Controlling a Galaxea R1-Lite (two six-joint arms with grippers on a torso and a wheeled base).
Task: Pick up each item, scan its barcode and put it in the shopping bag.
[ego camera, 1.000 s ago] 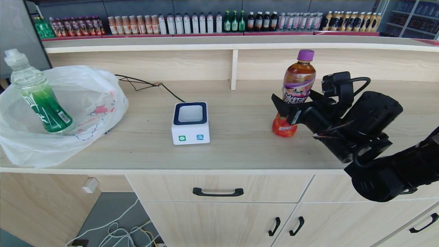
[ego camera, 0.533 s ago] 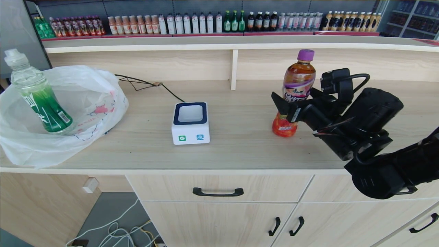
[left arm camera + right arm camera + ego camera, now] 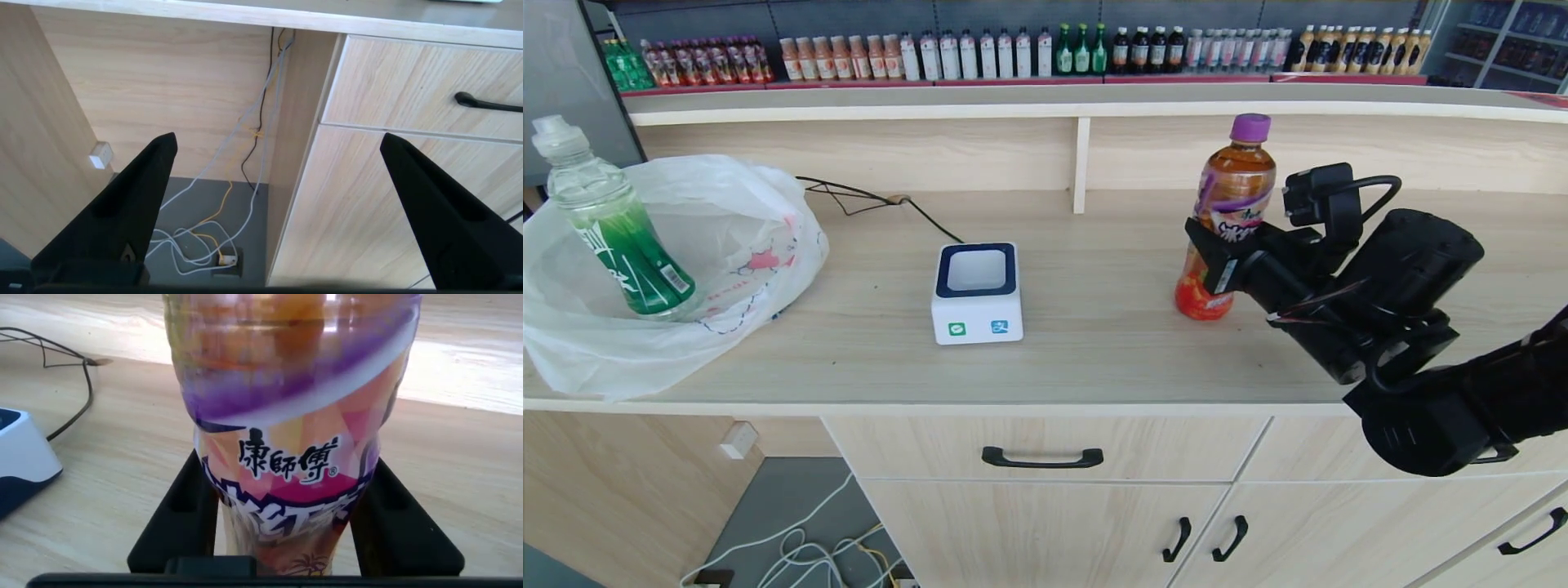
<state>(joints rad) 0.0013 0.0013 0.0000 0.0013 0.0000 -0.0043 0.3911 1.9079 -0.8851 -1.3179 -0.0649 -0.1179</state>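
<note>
**Right gripper has the orange bottle pinched at the right of the surface**

Here we are at the checkout surface (image 3: pixel 1094 351). The right gripper (image 3: pixel 1215 263) is clamped on the orange bottle (image 3: pixel 1232 204), with a finger on either side of its lower label. From the right wrist view we see those black fingers (image 3: pixel 178 527) pressed against both flanks of the orange bottle (image 3: pixel 294 416). The bottle leans slightly, purple cap on top. We cannot tell whether its base touches the wood.

The scanner (image 3: pixel 977 292), a white box with a dark-rimmed window facing up, sits mid-surface. It is well apart from the bottle on the left, and its cable (image 3: pixel 866 196) trails toward the back wall.

Over at the far left, the shopping bag (image 3: pixel 743 245) lies open and crumpled. A green bottle (image 3: pixel 617 237) stands inside it, tilted, with its neck rising above the plastic.

The left gripper (image 3: pixel 278 204) points nearly level toward the front of the cabinet. Its fingers (image 3: pixel 122 212) are spread wide with nothing between them, and cords lie on the floor (image 3: pixel 204 253) beyond.
</note>
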